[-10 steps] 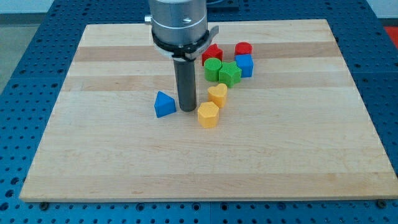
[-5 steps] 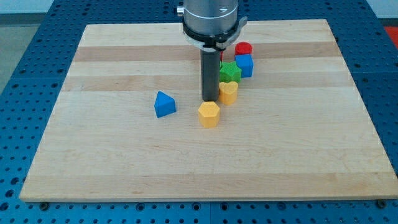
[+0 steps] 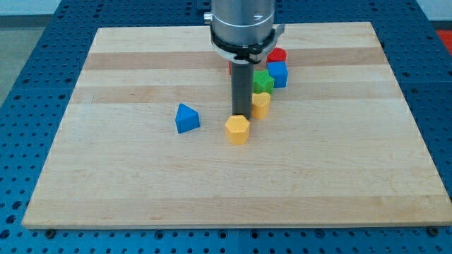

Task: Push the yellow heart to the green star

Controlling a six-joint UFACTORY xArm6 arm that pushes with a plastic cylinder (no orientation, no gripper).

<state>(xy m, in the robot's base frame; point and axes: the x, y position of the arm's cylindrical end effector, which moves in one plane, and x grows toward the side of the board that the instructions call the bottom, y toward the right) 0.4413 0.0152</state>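
The yellow heart (image 3: 261,104) sits just below the green star (image 3: 263,80), touching or nearly touching it. My tip (image 3: 241,113) is on the board right at the heart's left side, above the yellow hexagon (image 3: 237,130). The rod hides a green block and most of a red block (image 3: 231,68) behind it at the star's left.
A blue cube (image 3: 277,74) and a red block (image 3: 276,56) stand right of and above the star. A blue triangle (image 3: 186,118) lies to the left of my tip. The wooden board (image 3: 127,176) is edged by a blue pegboard table.
My tip has moved right, from beside the blue triangle to the heart's left side. The yellow heart has slid right and slightly up, against the green star.
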